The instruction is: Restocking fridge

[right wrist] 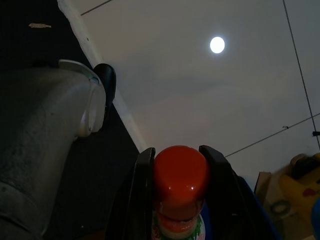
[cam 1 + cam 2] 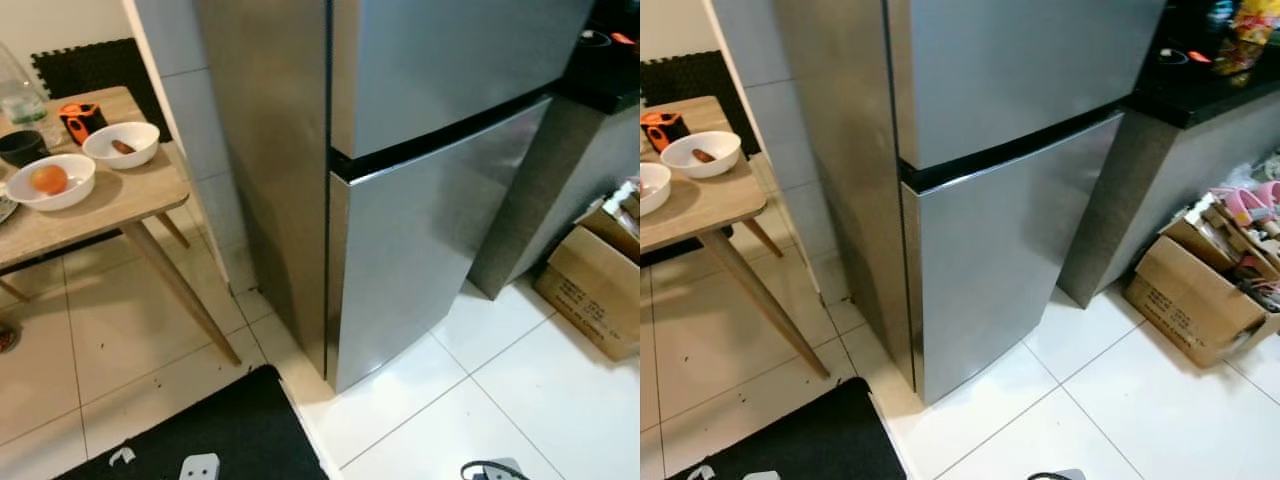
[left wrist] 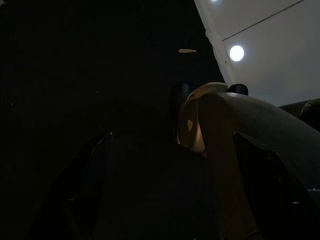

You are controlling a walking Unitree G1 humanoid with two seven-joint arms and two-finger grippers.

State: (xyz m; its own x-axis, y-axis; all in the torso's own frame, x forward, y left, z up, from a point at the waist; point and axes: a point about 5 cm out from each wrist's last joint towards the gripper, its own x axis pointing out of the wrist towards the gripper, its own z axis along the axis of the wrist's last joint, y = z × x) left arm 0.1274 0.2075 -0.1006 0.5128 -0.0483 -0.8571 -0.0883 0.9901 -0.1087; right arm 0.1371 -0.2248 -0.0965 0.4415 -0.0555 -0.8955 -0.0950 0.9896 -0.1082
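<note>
Fridge (image 2: 420, 200) dead ahead, steel, both doors shut; dark seam between upper and lower door runs from about 9 o'clock up toward 2 o'clock in the head views. Right end effector (image 1: 177, 170) has its two black fingers closed snug on the neck of a bottle (image 1: 180, 200) with a red cap (image 1: 180, 172); bottle's long axis lies along the fingers, cap pointing away from the wrist, toward white floor tiles. Left end effector: wrist view very dark, cannot tell whether the fingers are apart or together, nothing made out in them. Wooden table (image 2: 120, 205) at 10 o'clock, carrying a white bowl (image 2: 122, 143) with something small in it, a second white bowl (image 2: 50, 182) holding an orange fruit (image 2: 48, 178), and a dark cup (image 2: 20, 146). Cardboard box (image 2: 1195, 295) at 4 o'clock on the floor, beside a dark counter. Black mat (image 2: 200, 430) at 6 o'clock. Judgement: bottle is already in hand on the right, fridge still closed, so a door has to be opened before stocking; the left arm looks the free one for that.
</note>
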